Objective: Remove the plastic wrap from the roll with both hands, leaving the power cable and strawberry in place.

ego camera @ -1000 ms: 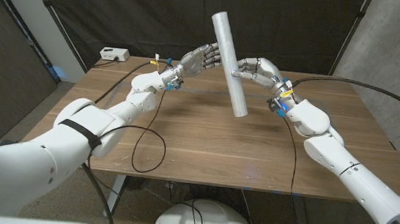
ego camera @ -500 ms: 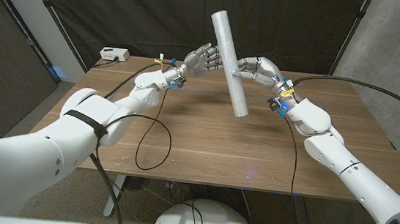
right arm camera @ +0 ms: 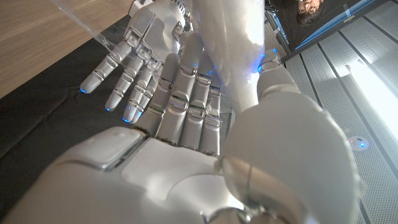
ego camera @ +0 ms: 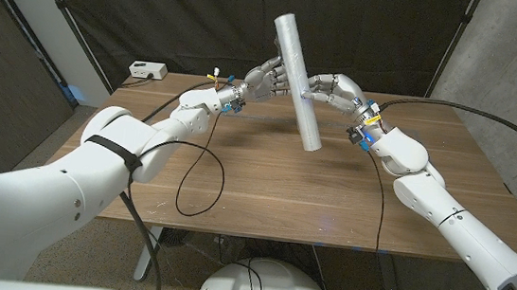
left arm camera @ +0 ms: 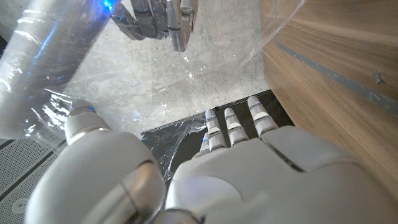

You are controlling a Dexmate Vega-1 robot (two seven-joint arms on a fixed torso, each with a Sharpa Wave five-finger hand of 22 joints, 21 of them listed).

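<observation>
Right hand (ego camera: 329, 88) gripping the tilted roll (ego camera: 297, 80); left hand (ego camera: 267, 76) spread wide just beside it, holding nothing.

Both arms are raised over the table; right hand (ego camera: 329, 88) grips, left hand (ego camera: 267, 74) seemingly spread.

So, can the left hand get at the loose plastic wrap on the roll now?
Probably yes. The left hand is already beside the roll, which the right hand grips, and nothing stands between them.
</observation>
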